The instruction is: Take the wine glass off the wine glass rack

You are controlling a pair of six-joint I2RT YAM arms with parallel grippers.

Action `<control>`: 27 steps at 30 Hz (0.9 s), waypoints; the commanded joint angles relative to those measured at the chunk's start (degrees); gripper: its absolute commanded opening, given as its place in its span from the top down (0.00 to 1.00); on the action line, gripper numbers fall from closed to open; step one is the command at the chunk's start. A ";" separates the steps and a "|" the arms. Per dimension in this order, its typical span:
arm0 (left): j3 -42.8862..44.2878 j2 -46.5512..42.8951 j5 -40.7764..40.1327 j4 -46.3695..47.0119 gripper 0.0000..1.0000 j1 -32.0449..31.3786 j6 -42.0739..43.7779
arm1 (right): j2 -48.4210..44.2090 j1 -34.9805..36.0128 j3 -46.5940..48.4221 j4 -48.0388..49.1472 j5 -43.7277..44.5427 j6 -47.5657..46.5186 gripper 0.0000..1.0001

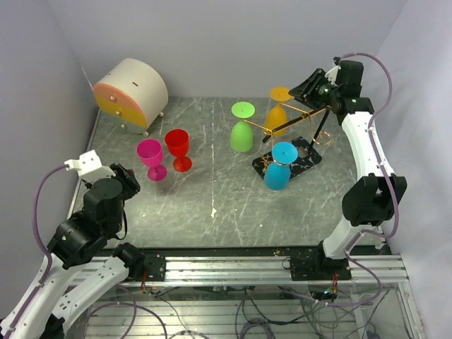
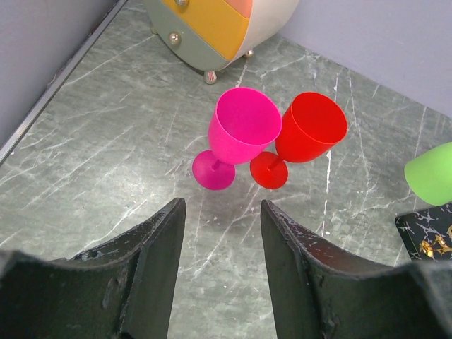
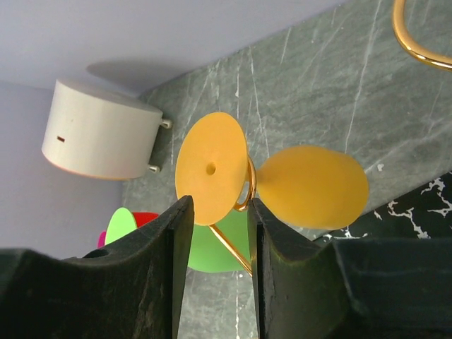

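Right gripper (image 3: 215, 212) jaws open, lined up on orange glass (image 3: 311, 187) foot, nothing gripped yet; glass hangs on rack (image 1: 311, 152) at 1 o'clock; left gripper (image 2: 222, 212) open, idle at 8; removal not begun.

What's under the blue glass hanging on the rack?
The blue glass hangs foot-up from the wine glass rack. The rack's black base shows beside the bowl and seems to run beneath it. The bowl covers the spot straight below, so anything lying there is hidden.

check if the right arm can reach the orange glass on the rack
Probably yes: the open right gripper sits at the orange glass, nothing between them, though the rack holds its stem.
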 commanded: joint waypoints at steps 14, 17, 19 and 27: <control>0.23 0.50 -1.01 0.52 0.43 0.38 -0.28 | 2.50 0.14 -1.08 4.51 -2.19 -0.31 0.66; 0.11 0.25 -1.02 0.63 0.42 0.41 -0.22 | 2.34 0.23 -1.70 5.51 -2.01 -0.31 0.66; 0.04 0.16 -1.00 0.75 0.42 0.44 -0.10 | 2.38 0.31 -1.78 5.88 -1.92 -0.31 0.66; 0.21 0.57 -1.06 0.46 0.43 0.46 -0.35 | 3.15 1.31 -1.17 7.88 -1.89 -1.10 0.67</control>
